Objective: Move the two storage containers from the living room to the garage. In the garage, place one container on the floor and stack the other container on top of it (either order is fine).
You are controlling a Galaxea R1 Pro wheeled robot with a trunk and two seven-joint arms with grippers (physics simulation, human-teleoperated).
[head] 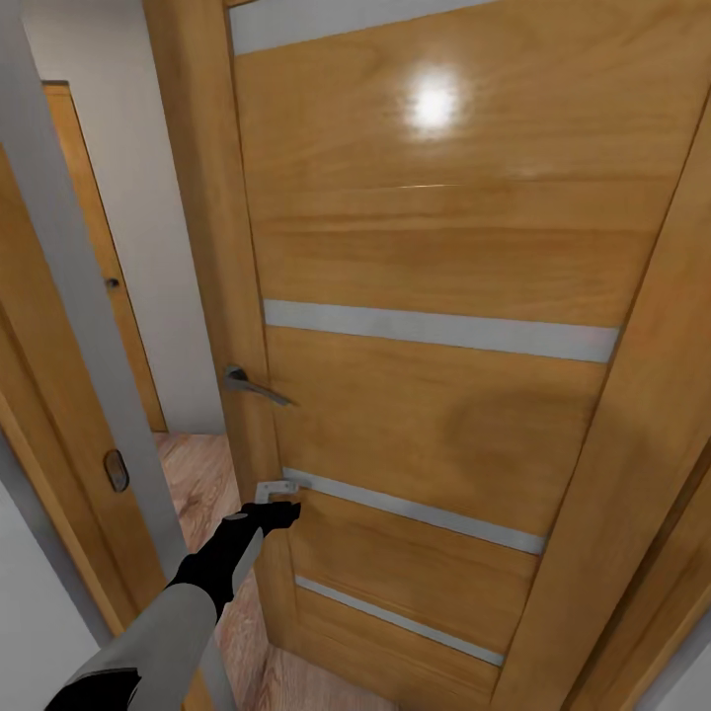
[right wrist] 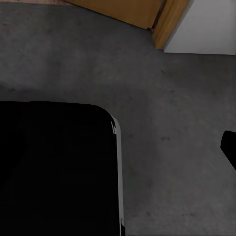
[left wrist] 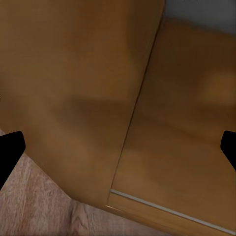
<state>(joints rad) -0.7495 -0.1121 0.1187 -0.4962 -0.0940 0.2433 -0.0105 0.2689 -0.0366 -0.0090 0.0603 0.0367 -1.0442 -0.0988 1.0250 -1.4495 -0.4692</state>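
The two storage containers are out of view. My left gripper (head: pixel 282 513) reaches out to the free edge of a wooden door (head: pixel 434 395), low down and below its lever handle. In the left wrist view the left gripper (left wrist: pixel 118 147) is open wide, its fingertips (left wrist: pixel 10 150) at both borders, with the door panel close ahead and nothing between them. The right wrist view looks down on the dark grey concrete floor (right wrist: pixel 162 98). There one black fingertip (right wrist: pixel 229 147) of my right gripper stands far out at the border.
The door has grey stripes and a metal lever handle (head: pixel 253 385). A door frame (head: pixel 69 395) with a strike plate stands close on the left. Between them, light wood planks (head: pixel 202 474) lead to another wooden door (head: pixel 94 237). My black base (right wrist: pixel 54 167) lies over the concrete.
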